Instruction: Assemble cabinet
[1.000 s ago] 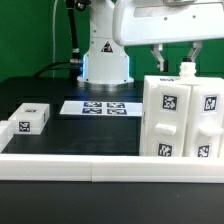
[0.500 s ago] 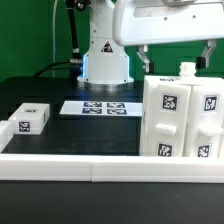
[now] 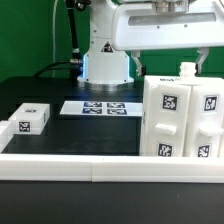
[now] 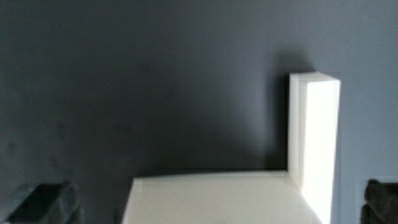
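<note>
The cabinet body (image 3: 180,118) is a tall white box with black-and-white tags, standing at the exterior view's right. A small white peg (image 3: 187,69) sticks up from its top. My gripper (image 3: 175,56) hangs just above the body, open wide and empty. Its dark fingers (image 3: 143,58) spread to either side. A small white tagged block (image 3: 30,118) lies on the table at the exterior view's left. In the wrist view the gripper (image 4: 214,205) sits over the white cabinet top (image 4: 205,198) with a narrow white panel edge (image 4: 315,125) beside it. Dark fingertips (image 4: 43,200) show at both lower corners.
The marker board (image 3: 103,107) lies flat in front of the robot base (image 3: 105,62). A long low white rail (image 3: 90,165) runs along the table's front edge. The table top is black.
The gripper's fingers have spread wider apart and the hand has come down a little above the cabinet body. The cabinet and block have not moved.
</note>
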You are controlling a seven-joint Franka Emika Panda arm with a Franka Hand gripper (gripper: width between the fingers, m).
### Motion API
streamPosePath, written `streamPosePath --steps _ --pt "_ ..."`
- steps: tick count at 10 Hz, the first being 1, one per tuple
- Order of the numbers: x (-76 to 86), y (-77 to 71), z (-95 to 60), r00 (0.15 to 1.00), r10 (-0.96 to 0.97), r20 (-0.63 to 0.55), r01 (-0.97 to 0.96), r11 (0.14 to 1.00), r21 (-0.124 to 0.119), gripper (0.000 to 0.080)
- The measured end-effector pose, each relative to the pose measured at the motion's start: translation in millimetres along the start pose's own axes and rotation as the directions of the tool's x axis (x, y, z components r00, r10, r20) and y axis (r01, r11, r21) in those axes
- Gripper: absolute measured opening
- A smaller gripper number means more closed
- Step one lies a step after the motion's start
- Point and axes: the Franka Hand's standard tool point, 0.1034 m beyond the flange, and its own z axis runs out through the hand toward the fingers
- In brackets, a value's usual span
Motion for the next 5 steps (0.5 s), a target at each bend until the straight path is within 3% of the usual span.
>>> streamPosePath --steps 5 --pt "-4.4 8.1 4.9 1.0 0.009 0.011 -0.009 1.0 -0.003 0.0797"
